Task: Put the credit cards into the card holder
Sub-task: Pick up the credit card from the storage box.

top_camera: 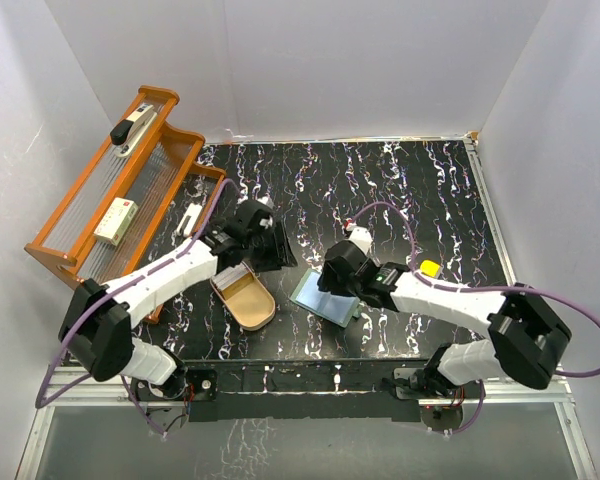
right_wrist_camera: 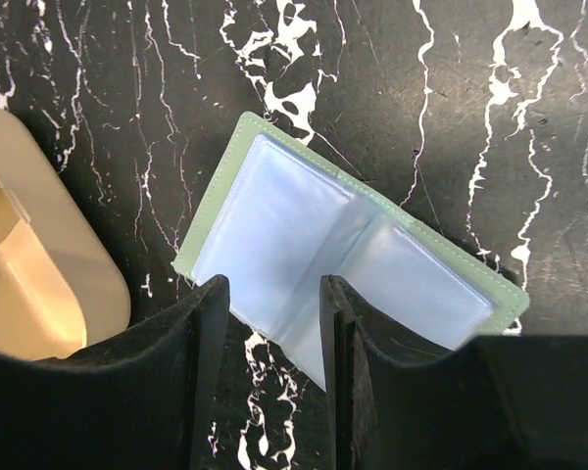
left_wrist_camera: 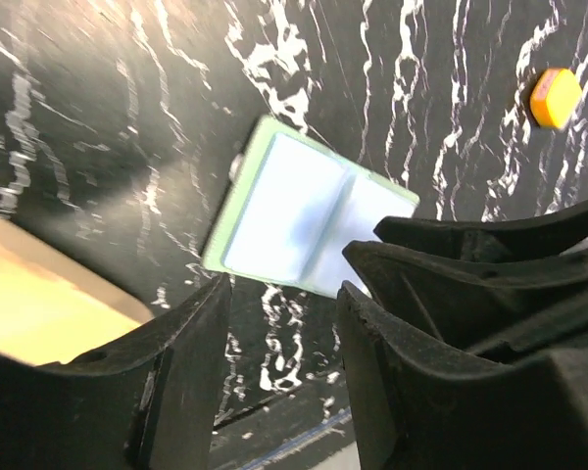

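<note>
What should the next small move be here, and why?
Probably move the left gripper over the tan dish beside it to fetch a card. The card holder already lies open, the right gripper hovers over it, and neither gripper holds anything.

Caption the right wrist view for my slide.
The right gripper, jaws apart, above an edge of the open card holder on the black marbled table, tan oval dish at left.
</note>
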`<move>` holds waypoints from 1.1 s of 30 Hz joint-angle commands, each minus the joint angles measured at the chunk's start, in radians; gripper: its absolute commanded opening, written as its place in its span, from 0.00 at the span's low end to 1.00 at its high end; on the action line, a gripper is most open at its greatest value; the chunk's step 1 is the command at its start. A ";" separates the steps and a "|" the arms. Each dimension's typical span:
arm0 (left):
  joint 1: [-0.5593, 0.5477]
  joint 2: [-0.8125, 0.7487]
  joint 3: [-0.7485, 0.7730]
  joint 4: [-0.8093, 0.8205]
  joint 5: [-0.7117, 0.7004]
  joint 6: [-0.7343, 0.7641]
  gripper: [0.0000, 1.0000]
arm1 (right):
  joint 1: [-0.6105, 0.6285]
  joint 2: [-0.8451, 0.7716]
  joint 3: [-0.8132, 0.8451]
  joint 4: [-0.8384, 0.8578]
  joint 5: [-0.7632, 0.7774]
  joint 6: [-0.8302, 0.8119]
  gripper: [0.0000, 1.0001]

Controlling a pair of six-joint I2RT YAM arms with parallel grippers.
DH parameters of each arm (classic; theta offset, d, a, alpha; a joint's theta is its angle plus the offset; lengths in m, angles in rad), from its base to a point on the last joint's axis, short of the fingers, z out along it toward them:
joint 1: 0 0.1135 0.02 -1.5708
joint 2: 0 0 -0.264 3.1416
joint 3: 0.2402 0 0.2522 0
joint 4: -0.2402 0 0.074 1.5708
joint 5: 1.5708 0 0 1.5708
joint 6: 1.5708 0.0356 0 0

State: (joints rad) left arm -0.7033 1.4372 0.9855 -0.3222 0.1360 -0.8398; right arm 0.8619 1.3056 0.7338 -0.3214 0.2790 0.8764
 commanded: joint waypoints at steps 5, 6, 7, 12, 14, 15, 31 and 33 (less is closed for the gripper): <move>0.051 -0.154 0.065 -0.238 -0.165 0.506 0.50 | -0.002 0.133 0.046 0.082 -0.013 0.093 0.42; 0.051 -0.186 0.050 -0.237 -0.182 0.542 0.51 | -0.002 0.145 0.050 0.087 -0.019 0.088 0.42; 0.053 -0.226 0.040 -0.242 -0.208 0.566 0.53 | -0.003 0.155 0.055 0.092 -0.028 0.078 0.43; 0.085 -0.236 0.070 -0.351 -0.224 0.725 0.64 | -0.003 0.170 0.070 0.095 -0.044 0.047 0.44; 0.085 -0.197 0.075 -0.416 -0.241 0.786 0.67 | -0.003 0.160 0.066 0.102 -0.046 0.040 0.44; 0.085 -0.174 0.080 -0.437 -0.254 0.802 0.68 | -0.002 0.152 0.062 0.108 -0.046 0.037 0.44; 0.085 -0.097 -0.089 -0.234 -0.389 0.956 0.80 | -0.003 0.081 0.008 0.159 -0.049 0.008 0.46; 0.085 -0.083 -0.100 -0.213 -0.411 0.956 0.80 | -0.003 0.081 0.008 0.159 -0.048 0.005 0.47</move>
State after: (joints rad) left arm -0.6228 1.3403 0.9051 -0.5900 -0.2150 0.0864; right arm 0.8619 1.4166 0.7525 -0.2127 0.2134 0.8921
